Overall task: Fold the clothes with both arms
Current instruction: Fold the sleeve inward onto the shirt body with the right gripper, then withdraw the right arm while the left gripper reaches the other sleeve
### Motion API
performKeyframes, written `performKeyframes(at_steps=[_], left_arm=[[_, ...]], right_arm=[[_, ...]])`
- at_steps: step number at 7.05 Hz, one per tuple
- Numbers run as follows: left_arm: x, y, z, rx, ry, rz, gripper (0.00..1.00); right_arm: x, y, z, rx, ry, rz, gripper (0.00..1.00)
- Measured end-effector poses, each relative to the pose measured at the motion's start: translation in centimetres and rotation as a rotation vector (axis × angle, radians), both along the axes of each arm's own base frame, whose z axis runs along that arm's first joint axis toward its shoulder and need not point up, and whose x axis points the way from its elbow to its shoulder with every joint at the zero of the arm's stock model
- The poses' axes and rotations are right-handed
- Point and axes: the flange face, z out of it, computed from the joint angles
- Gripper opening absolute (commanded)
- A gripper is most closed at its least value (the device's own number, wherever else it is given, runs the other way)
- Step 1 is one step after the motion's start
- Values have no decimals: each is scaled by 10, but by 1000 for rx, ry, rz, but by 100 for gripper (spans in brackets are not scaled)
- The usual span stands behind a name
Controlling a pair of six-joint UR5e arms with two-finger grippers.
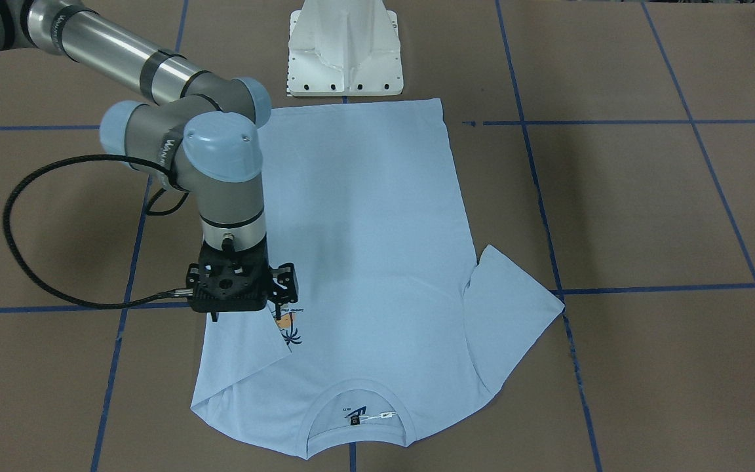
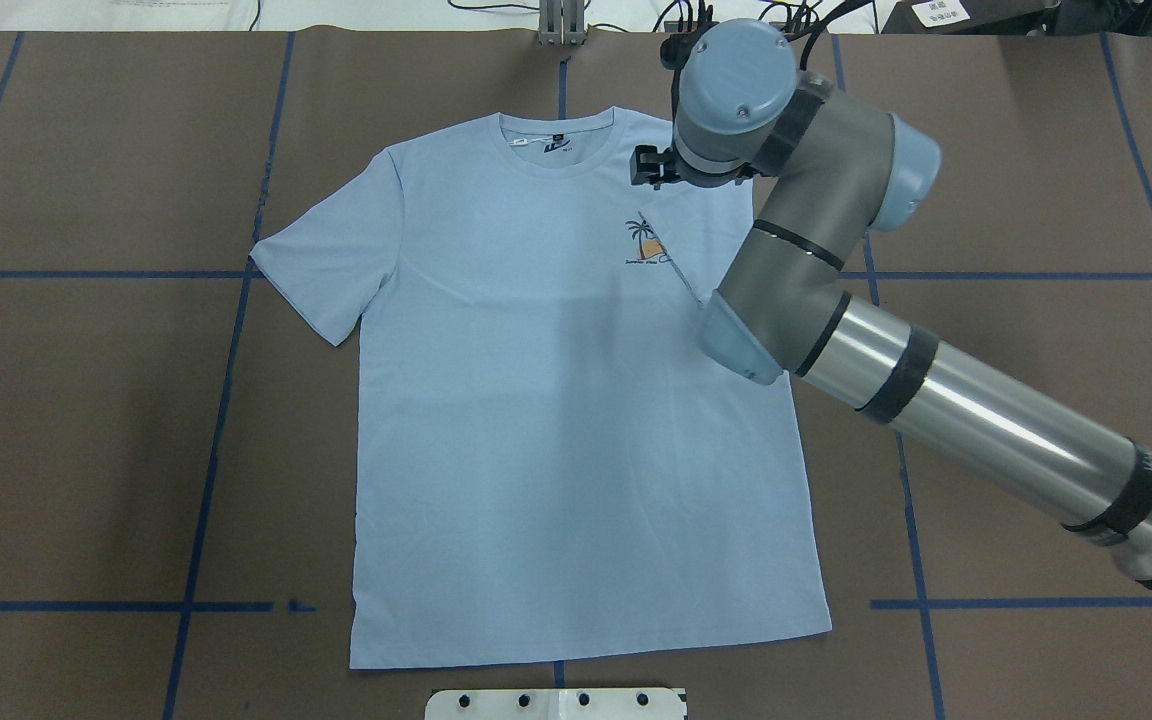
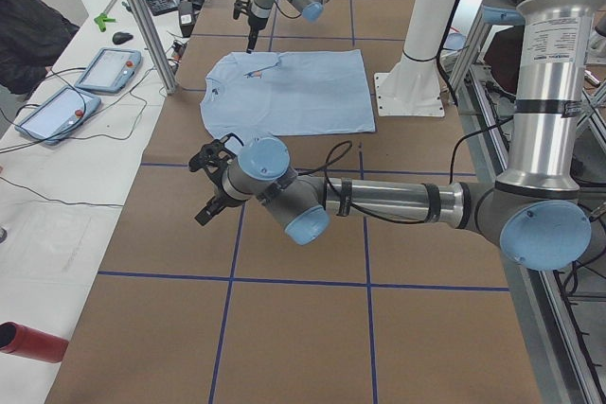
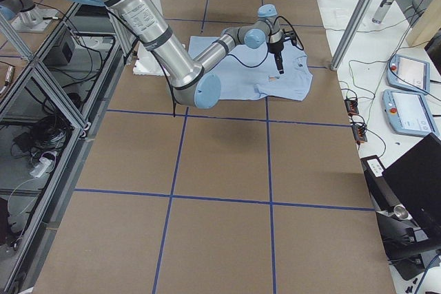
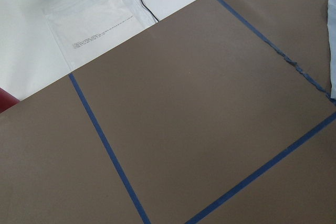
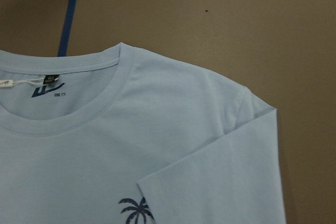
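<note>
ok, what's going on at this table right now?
Two grey robot arms are working on a light blue short-sleeved T-shirt that lies flat, front up, on the brown paper-covered table. The right gripper hangs over the chest print, where the folded sleeve lies turned inward across the front. Its jaws are open. The other sleeve lies spread out flat. The left gripper hovers over bare table, off the shirt.
</note>
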Motion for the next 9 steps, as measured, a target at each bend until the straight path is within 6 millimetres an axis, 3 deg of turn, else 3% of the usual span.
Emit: performKeyframes(at_steps=[2,4,5,6,7,8,9], left_arm=[[46,-15,-25,-49,79,18,100],[102,-37,-58,-123,153,-46,100],[144,-44,-70,-155,189,-115,100],[198,-51,-83,-192,228,-152,94],[253,-59,-92,-237,254,-163,78],[299,-65,-93,-279,266,-179,69],[334,-66,-90,-312,267,-201,67]], right_arm=[[137,-24,44,22,-38,-138,100],[270,-35,110,37,-71,-230,100],[330,-32,145,50,-87,-269,100],[378,-25,172,52,-111,-275,100],[405,-16,189,46,-127,-265,100],[417,-11,199,42,-133,-258,100],[421,-7,205,35,-135,-255,100]])
